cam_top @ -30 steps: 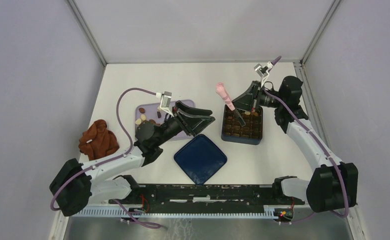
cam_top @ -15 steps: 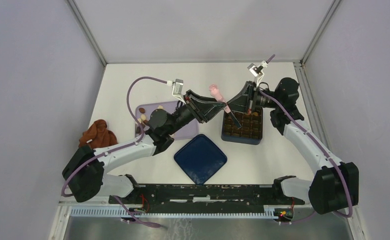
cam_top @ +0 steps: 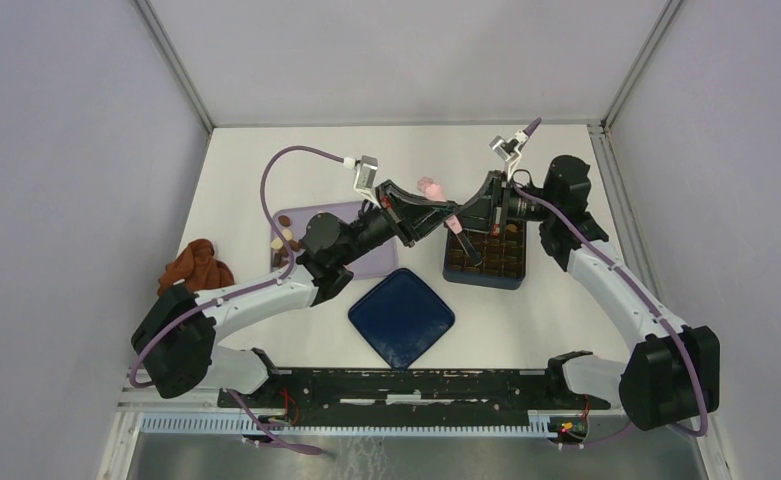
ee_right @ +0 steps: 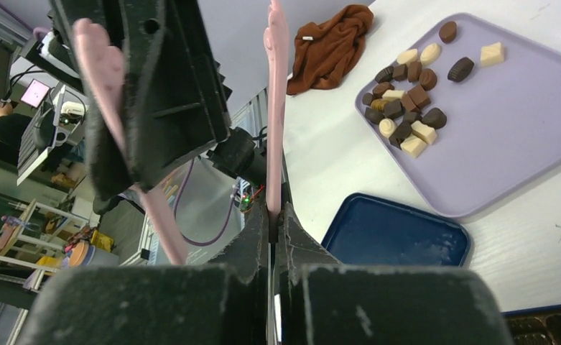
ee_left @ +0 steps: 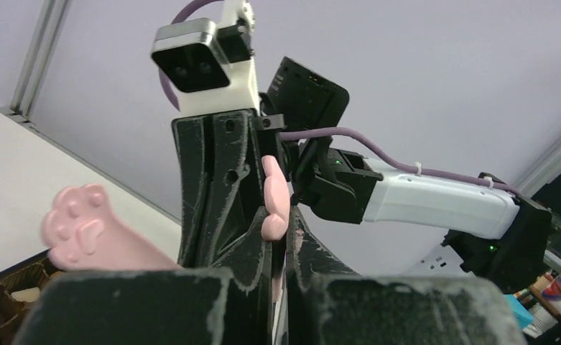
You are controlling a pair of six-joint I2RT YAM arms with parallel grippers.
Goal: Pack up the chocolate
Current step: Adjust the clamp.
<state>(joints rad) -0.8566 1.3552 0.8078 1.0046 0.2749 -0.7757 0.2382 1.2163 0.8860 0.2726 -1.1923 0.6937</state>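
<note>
Above the box [cam_top: 484, 268], the left gripper [ee_left: 281, 259] has swung over from the tray [ee_right: 521, 136] and now pinches the pink tongs [cam_top: 429, 187] alongside the right gripper [ee_right: 272, 223], also clamped on them; a handover looks underway; the chocolate [ee_right: 405, 108] waits mostly on the tray.

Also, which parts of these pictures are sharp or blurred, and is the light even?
Top external view: even light, all sharp, faint shadows. Left wrist view: the left tool and the paw tip of the pink tongs are blurred, too near the lens. Right wrist view: the chocolate on the lilac tray is crisp; the right tool is dark and soft.
</note>
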